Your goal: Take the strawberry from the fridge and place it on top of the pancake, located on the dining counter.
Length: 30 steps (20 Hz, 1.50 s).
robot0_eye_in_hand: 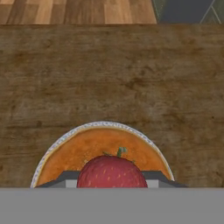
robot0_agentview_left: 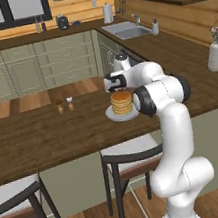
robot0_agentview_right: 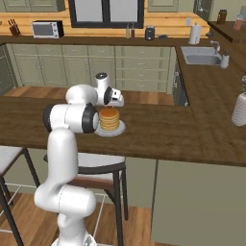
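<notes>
A red strawberry point(robot0_eye_in_hand: 112, 173) with a small green stem sits between my fingertips, and my gripper point(robot0_eye_in_hand: 112, 180) is shut on it. Directly beneath it lies the golden pancake point(robot0_eye_in_hand: 87, 148) on its pale round plate point(robot0_eye_in_hand: 56, 143). The stack of pancake point(robot0_agentview_left: 121, 102) point(robot0_agentview_right: 109, 119) rests on the dark brown dining counter point(robot0_agentview_left: 45, 137) point(robot0_agentview_right: 168, 134), with my hand hovering just above and behind it. The fridge is out of view.
Two small shakers point(robot0_agentview_left: 64, 104) stand on the counter left of the plate. A white vase point(robot0_agentview_left: 215, 55) point(robot0_agentview_right: 239, 109) stands at the right end. Stools point(robot0_agentview_left: 125, 161) point(robot0_agentview_right: 96, 168) sit under the near edge. A sink point(robot0_agentview_left: 125, 30) lies in the far counter.
</notes>
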Motion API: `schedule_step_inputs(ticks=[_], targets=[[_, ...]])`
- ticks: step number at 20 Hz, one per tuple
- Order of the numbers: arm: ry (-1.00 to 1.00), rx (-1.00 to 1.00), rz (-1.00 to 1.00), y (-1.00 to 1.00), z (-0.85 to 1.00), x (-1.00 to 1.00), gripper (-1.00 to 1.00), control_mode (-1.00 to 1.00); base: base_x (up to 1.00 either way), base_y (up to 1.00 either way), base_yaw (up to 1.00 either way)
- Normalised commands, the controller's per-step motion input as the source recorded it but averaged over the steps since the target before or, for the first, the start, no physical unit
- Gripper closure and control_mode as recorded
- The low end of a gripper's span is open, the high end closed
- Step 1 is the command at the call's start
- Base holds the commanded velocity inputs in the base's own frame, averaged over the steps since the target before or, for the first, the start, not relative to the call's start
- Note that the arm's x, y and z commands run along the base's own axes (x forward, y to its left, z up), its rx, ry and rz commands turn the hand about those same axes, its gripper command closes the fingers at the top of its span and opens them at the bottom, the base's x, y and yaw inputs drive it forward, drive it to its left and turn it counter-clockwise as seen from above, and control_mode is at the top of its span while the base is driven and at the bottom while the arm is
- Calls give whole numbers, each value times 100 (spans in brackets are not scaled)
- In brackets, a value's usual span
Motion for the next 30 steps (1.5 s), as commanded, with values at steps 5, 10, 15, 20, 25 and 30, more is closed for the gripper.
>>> schedule_step_inputs(ticks=[5,10,15,20,25,30], targets=[[4,0,0,0,-1,-10,100,-100,0,0,0],[16,0,0,0,-14,0,100,-100,0,0,0],[15,0,0,0,-24,0,100,-100,0,0,0],[8,0,0,0,-21,0,100,-100,0,0,0],[10,0,0,0,-19,-1,-100,-100,0,0,0],[3,0,0,0,-13,-15,-100,-100,0,0,0]])
